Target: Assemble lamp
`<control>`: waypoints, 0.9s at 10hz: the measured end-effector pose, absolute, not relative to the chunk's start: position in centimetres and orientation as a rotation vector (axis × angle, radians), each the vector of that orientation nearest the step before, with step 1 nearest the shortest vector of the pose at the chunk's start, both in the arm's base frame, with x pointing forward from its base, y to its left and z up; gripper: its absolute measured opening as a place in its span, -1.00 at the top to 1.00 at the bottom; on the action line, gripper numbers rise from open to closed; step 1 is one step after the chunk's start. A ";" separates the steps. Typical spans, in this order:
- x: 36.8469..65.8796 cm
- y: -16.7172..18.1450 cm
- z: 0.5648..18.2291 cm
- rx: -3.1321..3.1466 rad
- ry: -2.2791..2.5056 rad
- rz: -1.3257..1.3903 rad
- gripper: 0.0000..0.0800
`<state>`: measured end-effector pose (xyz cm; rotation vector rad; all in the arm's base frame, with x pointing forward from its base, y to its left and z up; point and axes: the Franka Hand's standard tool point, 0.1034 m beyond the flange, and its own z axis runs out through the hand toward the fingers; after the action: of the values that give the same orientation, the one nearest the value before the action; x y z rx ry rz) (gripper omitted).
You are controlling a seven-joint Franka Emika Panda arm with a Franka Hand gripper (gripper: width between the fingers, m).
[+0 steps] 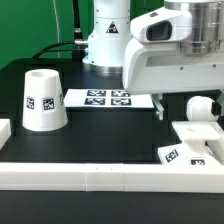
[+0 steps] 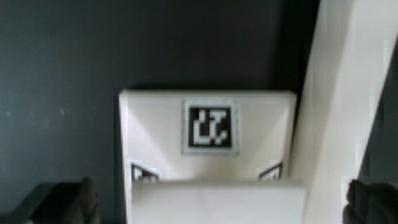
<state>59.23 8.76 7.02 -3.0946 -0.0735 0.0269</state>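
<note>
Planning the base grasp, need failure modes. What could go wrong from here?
1. The base appears to sit right against the white wall. The open tool may come down on the wall on that side instead of straddling the base.
2. In the exterior view, the bulb stands close to the base, so a lowering tool or arm could knock it.

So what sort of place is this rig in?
Probably a robotics lab bench: black table fenced by a white rail, green backdrop behind, and a marker board plus a tagged lamp shade.
</note>
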 end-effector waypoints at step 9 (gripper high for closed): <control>55.1 11.0 6.9 -3.061 0.217 0.046 -0.75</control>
<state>55.14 11.00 6.95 -3.0613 0.2171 0.0457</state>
